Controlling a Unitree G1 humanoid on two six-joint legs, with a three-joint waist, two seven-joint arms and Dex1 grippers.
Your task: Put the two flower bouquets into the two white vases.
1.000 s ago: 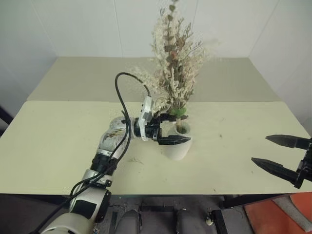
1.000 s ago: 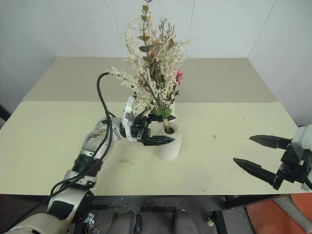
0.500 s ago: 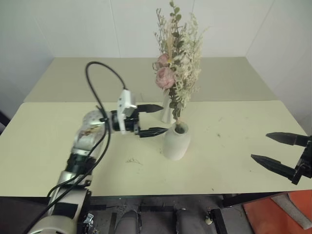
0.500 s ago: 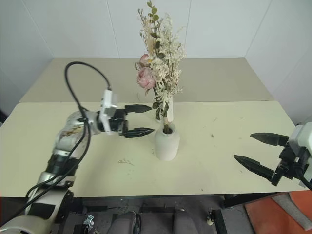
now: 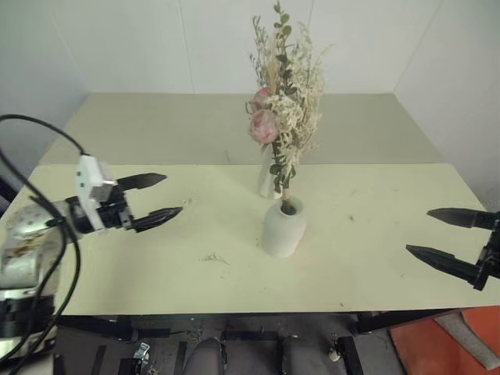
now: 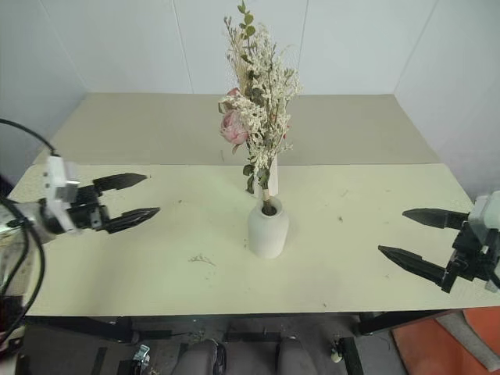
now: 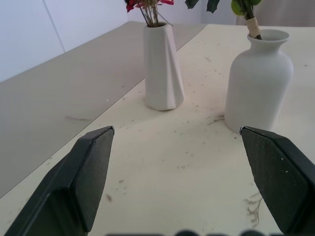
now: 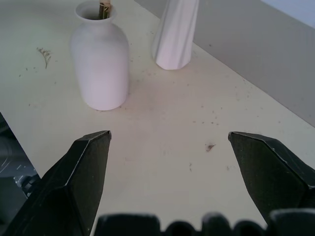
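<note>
A pale pink rose bouquet [image 5: 275, 117] stands upright in the short round white vase [image 5: 282, 228] at the table's middle. Just behind it is the tall slim white vase [image 5: 267, 178], with the red-pink flower stems [image 7: 150, 7] of the other bouquet in its neck. In the head views the two bunches overlap. My left gripper [image 5: 173, 193] hangs open and empty over the table, well left of the vases and pointing toward them. My right gripper [image 5: 418, 230] is open and empty at the table's right edge. The wrist views show both vases [image 7: 258, 81] [image 8: 175, 34] between the fingers.
The cream table [image 5: 117, 266] joins a beige table [image 5: 156, 125] behind it, with white walls around. A few dried sprig crumbs [image 5: 212, 258] lie in front of the round vase. An orange-red object [image 5: 469, 344] sits on the floor at the lower right.
My left gripper has drawn away from the round vase, far to the left, with its fingers open. The rose bouquet stays standing in that vase. The right gripper has kept still.
</note>
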